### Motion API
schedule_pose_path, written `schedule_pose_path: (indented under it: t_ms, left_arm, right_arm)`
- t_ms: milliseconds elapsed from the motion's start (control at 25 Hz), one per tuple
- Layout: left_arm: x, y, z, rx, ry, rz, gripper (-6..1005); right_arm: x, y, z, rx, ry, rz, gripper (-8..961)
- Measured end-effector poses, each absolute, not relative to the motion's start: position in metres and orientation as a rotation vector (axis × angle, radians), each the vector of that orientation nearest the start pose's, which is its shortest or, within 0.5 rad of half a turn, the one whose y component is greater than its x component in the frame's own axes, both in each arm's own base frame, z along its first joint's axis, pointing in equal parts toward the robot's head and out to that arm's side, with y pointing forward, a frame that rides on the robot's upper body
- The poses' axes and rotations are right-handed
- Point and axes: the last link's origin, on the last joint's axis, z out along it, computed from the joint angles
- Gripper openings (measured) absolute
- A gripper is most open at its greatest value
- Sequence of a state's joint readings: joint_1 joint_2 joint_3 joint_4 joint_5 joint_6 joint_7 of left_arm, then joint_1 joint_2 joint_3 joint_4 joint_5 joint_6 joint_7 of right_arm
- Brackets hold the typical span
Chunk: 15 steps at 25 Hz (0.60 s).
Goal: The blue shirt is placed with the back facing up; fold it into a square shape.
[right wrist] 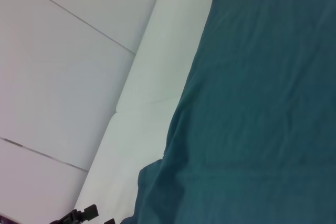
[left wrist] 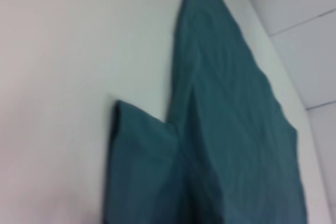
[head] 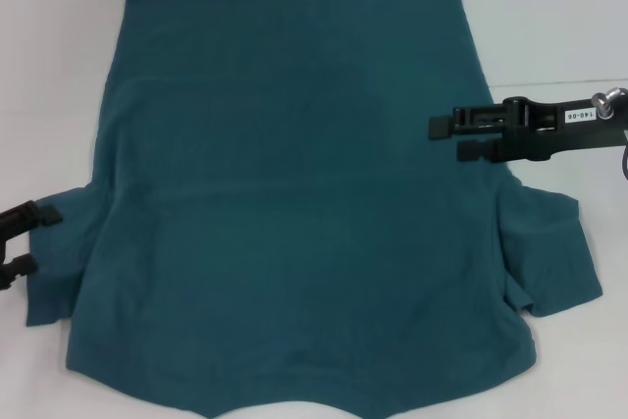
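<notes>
Blue shirt [head: 294, 203]: dark teal, short-sleeved, plain back up, spread flat and unfolded on the white desk [head: 59, 56]. Hem at far edge, both sleeves sticking out sideways, light wrinkles.

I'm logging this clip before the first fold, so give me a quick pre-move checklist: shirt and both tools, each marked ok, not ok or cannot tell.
1. Blue shirt spread flat, plain back up: ok.
2. Both sleeves spread out to the sides, not folded in: ok.
3. Left tool open beside the left sleeve, nothing gripped: ok.
4. Right tool open at the shirt's right edge, above the right sleeve: ok.
5. Right tool touching the cloth or above it: cannot tell.
6. Collar edge fully on the table: cannot tell, cut off by the head view.
</notes>
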<state>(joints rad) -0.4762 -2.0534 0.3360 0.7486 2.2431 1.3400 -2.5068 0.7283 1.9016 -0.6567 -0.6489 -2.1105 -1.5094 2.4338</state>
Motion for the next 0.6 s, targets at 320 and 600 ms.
schedule_pose_path:
  t_ms: [320, 600]
  left_arm:
    - [-0.362, 0.336, 0.066, 2.139, 2.740, 1.064, 919]
    - [-0.368, 0.335, 0.064, 2.157, 2.783, 1.016, 920]
  right_arm:
    - [0.239, 0.400, 0.069, -2.308, 1.758, 0.655, 882]
    - [0.239, 0.400, 0.069, -2.310, 1.758, 0.655, 883]
